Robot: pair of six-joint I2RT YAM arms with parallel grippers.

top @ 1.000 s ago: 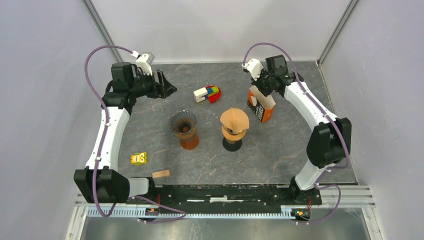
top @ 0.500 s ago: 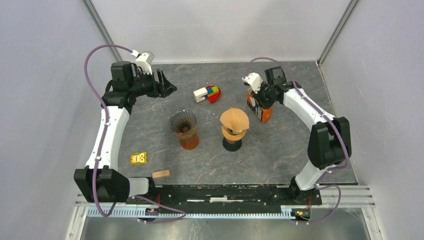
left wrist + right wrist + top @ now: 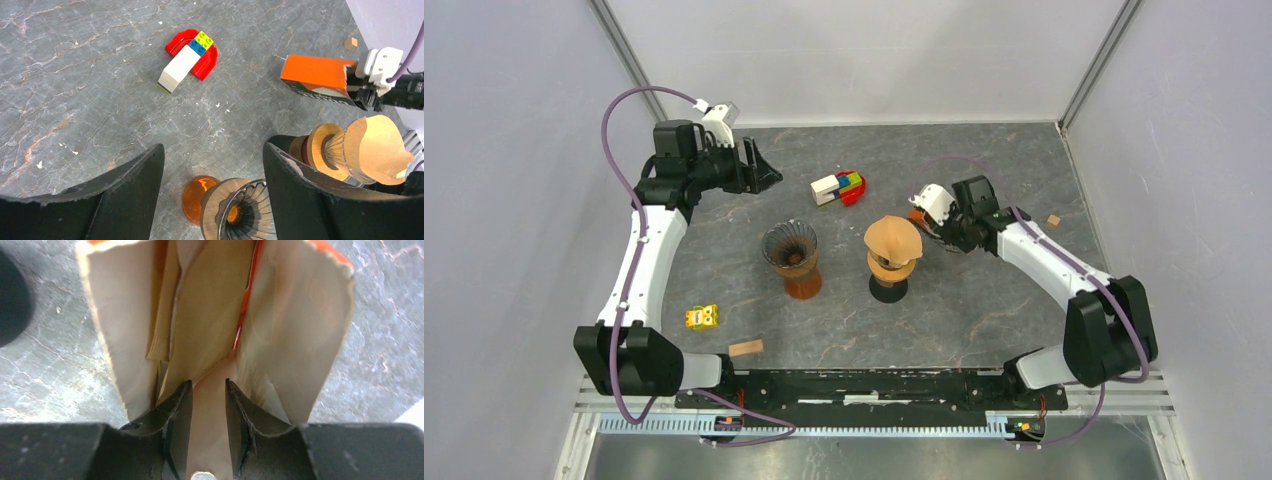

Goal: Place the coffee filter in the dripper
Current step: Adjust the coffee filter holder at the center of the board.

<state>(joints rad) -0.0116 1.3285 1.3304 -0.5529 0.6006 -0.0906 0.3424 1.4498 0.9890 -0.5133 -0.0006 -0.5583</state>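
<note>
— Now, where is the coffee filter [image 3: 202, 325] to be found?
— It is seen inside the orange filter box [image 3: 316, 79], packed among other brown papers behind the torn mouth; in the top view the box is set at 2 o'clock from the middle of the table [image 3: 984, 300], just beside the paper-lined dripper [image 3: 892, 240].
— And how is the right gripper [image 3: 207, 385] held?
— Its fingers are pushed into the box mouth and are parted by a narrow gap; a seamed paper edge is met right at their tips; nothing is seen clamped between them.
— What is noted of the empty dripper [image 3: 789, 247]?
— It is stood upright on an amber base at 9 o'clock from the paper-lined dripper, well apart from the filter box; only ribbed glass is shown in its cone.
— And the left gripper [image 3: 212, 149]?
— Its jaws are spread wide with nothing between them; it is hung at 11 o'clock from the empty dripper; the toy bricks [image 3: 189, 59] are seen at 12 o'clock in its wrist view.
</note>
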